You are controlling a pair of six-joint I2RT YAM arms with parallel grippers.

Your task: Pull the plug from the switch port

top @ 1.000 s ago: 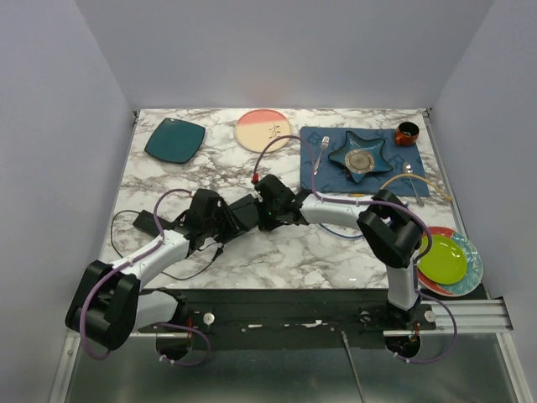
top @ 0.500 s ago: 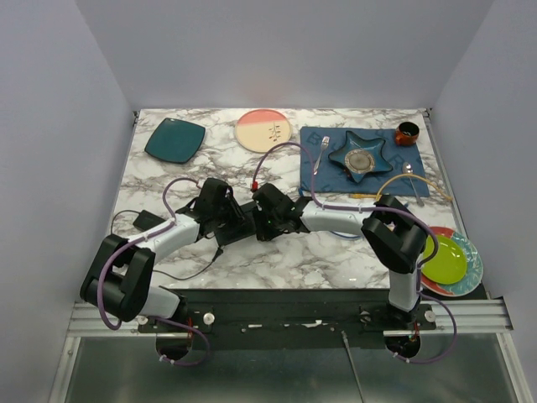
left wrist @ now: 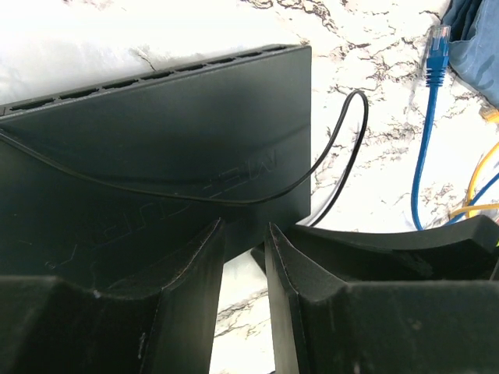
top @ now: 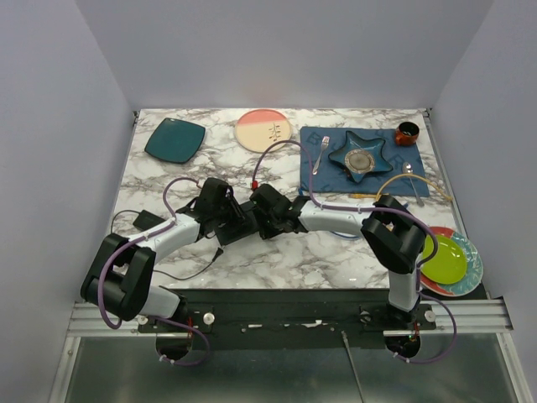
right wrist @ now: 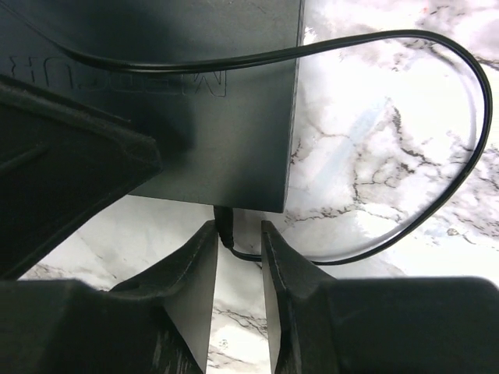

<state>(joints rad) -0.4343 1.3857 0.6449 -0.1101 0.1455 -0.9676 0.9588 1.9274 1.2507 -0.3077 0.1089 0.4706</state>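
The switch (left wrist: 156,148) is a flat matte-black box lying between my two grippers; in the top view (top: 242,220) they mostly cover it. A small black plug (right wrist: 224,224) sticks out of the switch's (right wrist: 195,117) near edge, and its thin black cord (right wrist: 475,117) loops away over the marble. My right gripper (right wrist: 238,227) has its jaws narrowly apart around the plug; the plug touches the left finger and a gap shows on the other side. My left gripper (left wrist: 243,226) rests at the switch's near edge, jaws narrowly apart with marble showing between them.
A black power brick (top: 147,221) lies left of the left arm. A teal square plate (top: 174,139) and a pink plate (top: 263,130) sit at the back. A blue mat (top: 336,138) holds a star dish and cutlery. Stacked plates (top: 445,260) are at the right. Blue cable (left wrist: 425,132) lies nearby.
My left arm has shifted slightly forward, its gripper still at the switch. My right gripper has shifted slightly left toward the plug.
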